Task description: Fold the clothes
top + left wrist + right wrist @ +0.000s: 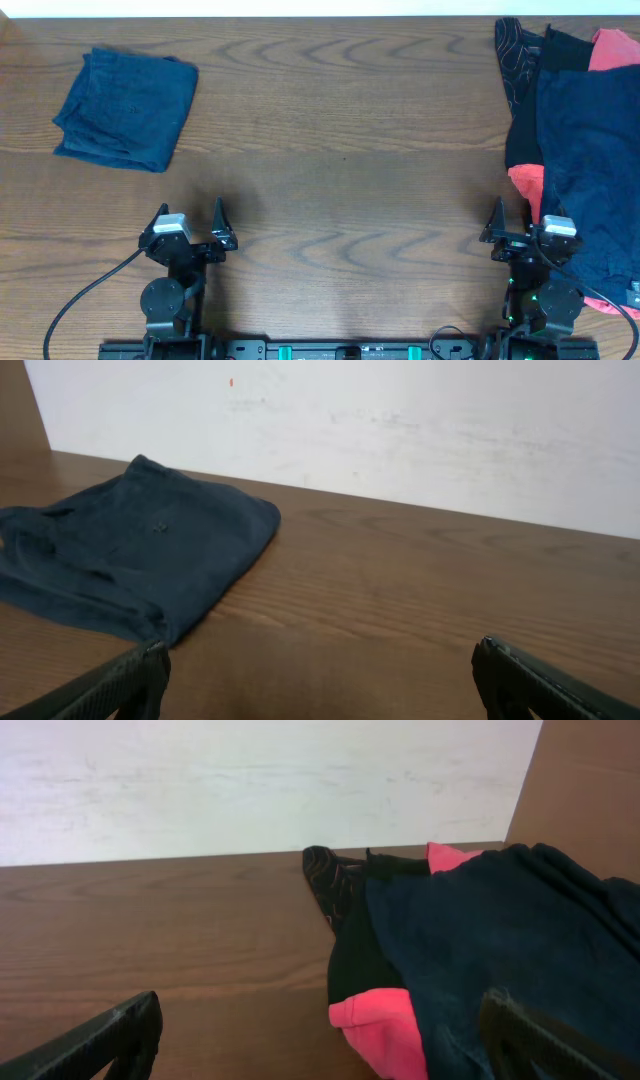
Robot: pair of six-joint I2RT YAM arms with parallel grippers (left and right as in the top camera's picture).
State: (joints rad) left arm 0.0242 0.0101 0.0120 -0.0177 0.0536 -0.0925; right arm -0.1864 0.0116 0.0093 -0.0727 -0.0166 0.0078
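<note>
A folded dark blue garment (125, 107) lies at the table's far left; it also shows in the left wrist view (130, 555). A pile of unfolded clothes (585, 150) lies along the right side: a dark navy garment (500, 950) on top, a black piece (525, 120), a pink piece (385, 1030) and a black patterned piece (512, 50). My left gripper (190, 222) is open and empty near the front edge, over bare wood. My right gripper (520, 220) is open and empty, its right finger over the edge of the pile.
The brown wooden table (340, 150) stretches between the folded garment and the pile. A white wall (400, 420) stands behind the table's far edge. Black cables (80, 300) run from the grippers toward the front.
</note>
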